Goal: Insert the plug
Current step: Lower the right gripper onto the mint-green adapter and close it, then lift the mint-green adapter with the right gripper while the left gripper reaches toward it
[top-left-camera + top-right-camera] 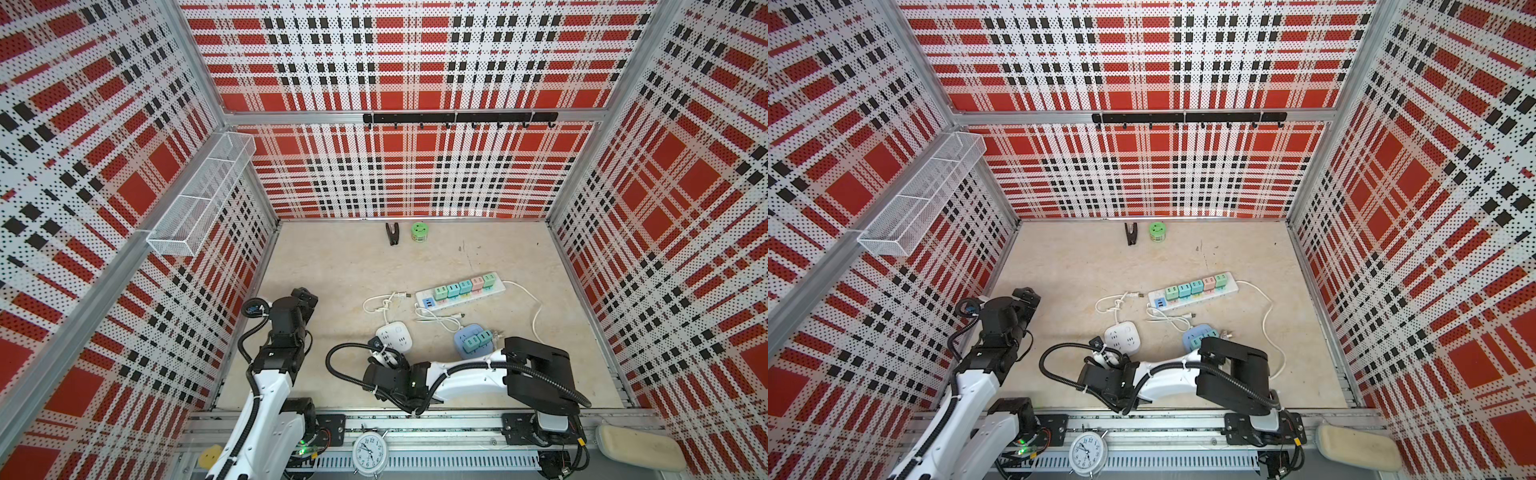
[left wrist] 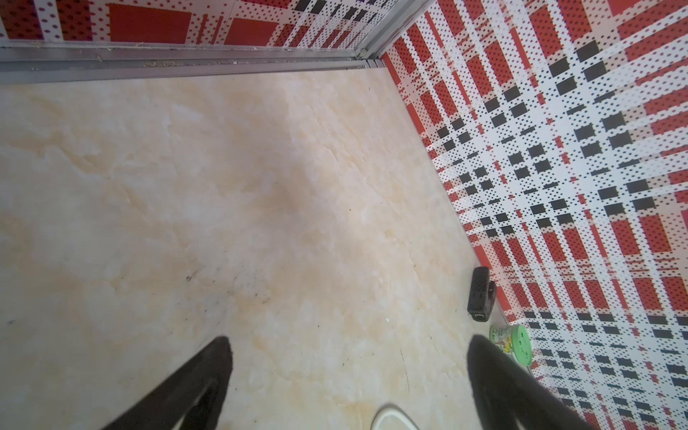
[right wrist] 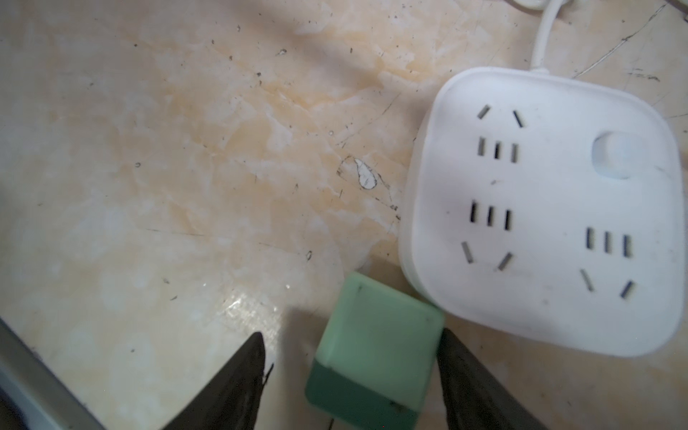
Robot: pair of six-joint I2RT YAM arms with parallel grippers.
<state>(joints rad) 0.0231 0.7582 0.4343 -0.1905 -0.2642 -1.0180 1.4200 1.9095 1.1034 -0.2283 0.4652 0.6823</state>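
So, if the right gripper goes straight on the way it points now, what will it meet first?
The right gripper would first meet the green plug, which lies between its fingers and touches one. Just beyond sits a corner of the white socket block, though depth is unclear.

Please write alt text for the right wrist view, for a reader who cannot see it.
A green plug lies between the right tool's open fingers, nearer one of them, beside a white socket block whose slots are empty. Both are on a beige table.
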